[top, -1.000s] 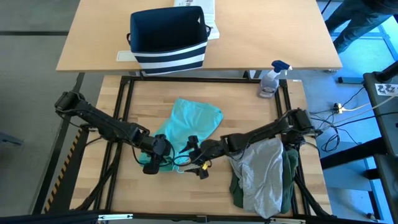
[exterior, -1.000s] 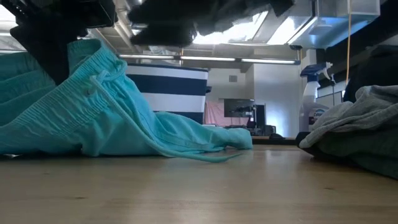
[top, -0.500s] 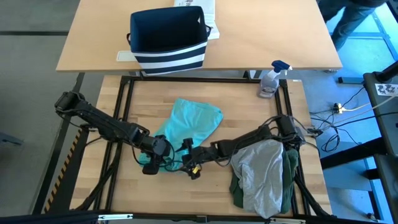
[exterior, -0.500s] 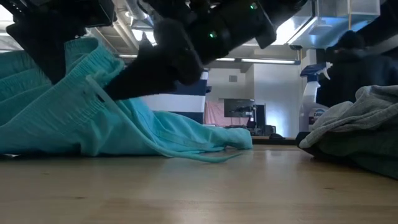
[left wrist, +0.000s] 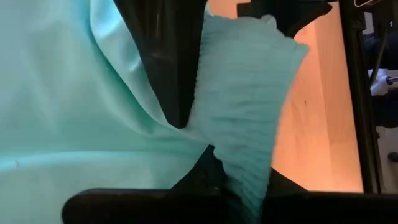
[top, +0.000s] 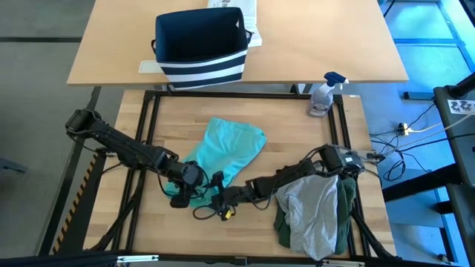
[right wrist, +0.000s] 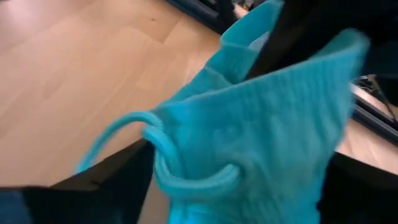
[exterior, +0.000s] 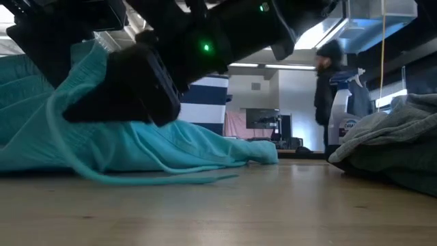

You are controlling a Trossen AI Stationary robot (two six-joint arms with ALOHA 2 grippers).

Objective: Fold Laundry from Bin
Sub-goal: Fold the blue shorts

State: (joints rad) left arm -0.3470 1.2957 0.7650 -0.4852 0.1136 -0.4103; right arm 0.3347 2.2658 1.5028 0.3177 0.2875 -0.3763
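Since a second ago the right gripper [top: 220,202] has slid left along the table's near side to the teal garment's [top: 230,150] waistband; a person [exterior: 328,82] now stands in the room behind. The garment lies mid-table, its drawstring [exterior: 130,179] trailing on the wood. The left gripper [top: 191,180] is clamped shut on the waistband's ribbed edge. The right gripper's jaws are spread wide with the bunched waistband and a drawstring loop between the fingers; whether they press the cloth is hard to say. Grey and green laundry [top: 315,209] is heaped at the right. The bin [top: 199,46] sits on the far table, a spray bottle [top: 324,93] nearby.
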